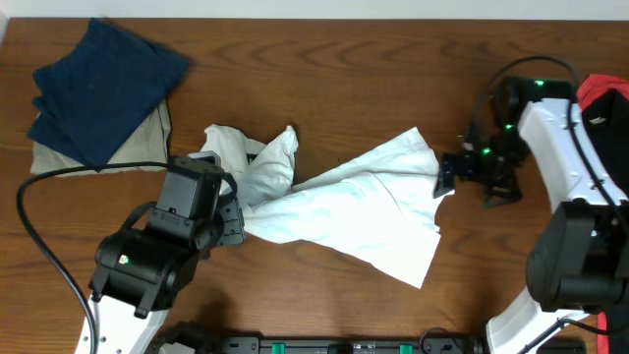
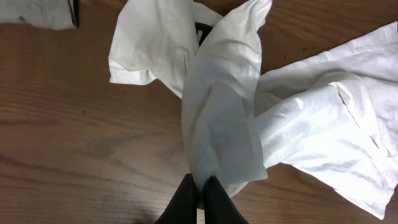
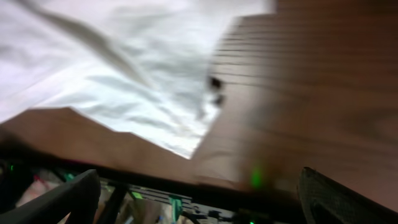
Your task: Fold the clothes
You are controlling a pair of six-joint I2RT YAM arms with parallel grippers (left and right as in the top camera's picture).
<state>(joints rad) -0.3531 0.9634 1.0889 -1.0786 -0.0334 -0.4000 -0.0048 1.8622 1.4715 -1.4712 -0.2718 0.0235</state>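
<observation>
Your left end effector [image 2: 200, 190] pinches the bunched T-shirt [image 2: 224, 124] (likely to pull it flat); your right end effector [image 1: 447, 179] is open.

We see the T-shirt [image 1: 344, 202] as thin white cloth, matt and creased; the table [image 1: 393, 69] is brown wood with clear grain and a smooth, faintly shiny finish. The navy garment [image 1: 103, 84] and the beige garment [image 1: 157, 138] are matt cloth too, and the left gripper [image 2: 199, 186] looks to us like matt black plastic.
</observation>
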